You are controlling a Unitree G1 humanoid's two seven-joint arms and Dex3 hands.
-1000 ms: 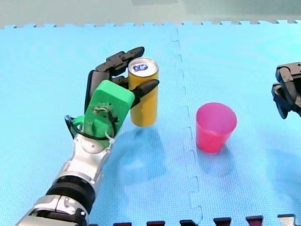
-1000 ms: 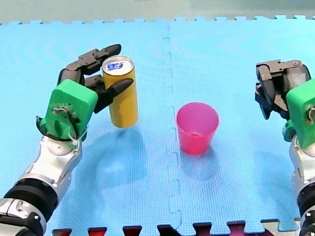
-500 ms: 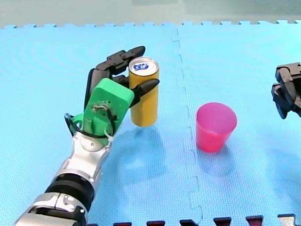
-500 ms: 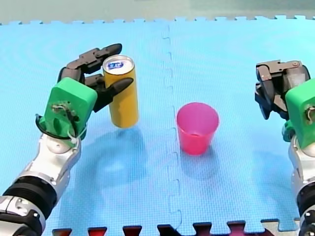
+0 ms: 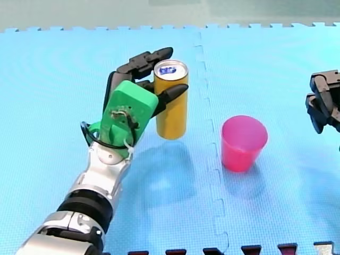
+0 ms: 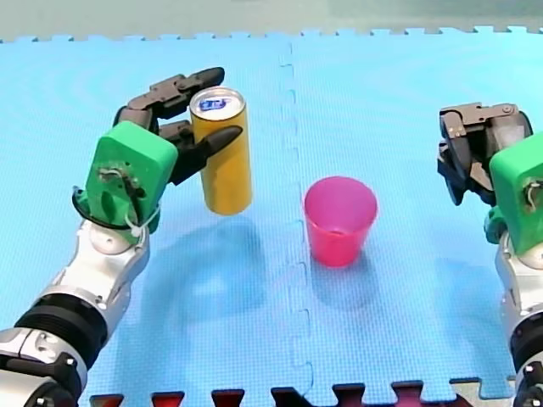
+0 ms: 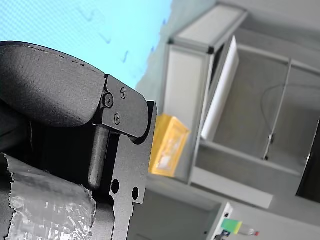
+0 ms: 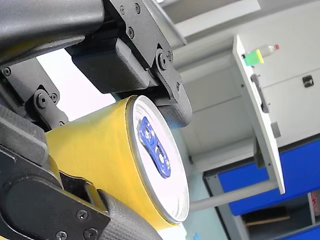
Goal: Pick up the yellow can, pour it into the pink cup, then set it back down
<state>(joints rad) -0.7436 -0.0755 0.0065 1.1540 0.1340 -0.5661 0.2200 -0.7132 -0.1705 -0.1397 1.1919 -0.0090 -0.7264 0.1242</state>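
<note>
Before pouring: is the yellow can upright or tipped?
Upright: the yellow can stands near vertical in the left hand, top up, beside the pink cup, not over it. Right hand shut, far right.

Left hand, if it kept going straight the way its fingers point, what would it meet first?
Probably nothing. The left hand, gripping the yellow can, points forward over bare blue mat, and its line looks to pass beyond the pink cup. Depth is hard to judge, though.

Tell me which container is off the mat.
The yellow can, gripped in the left hand above the blue mat; the pink cup stands on it. The right hand, shut, is at the far right.
</note>
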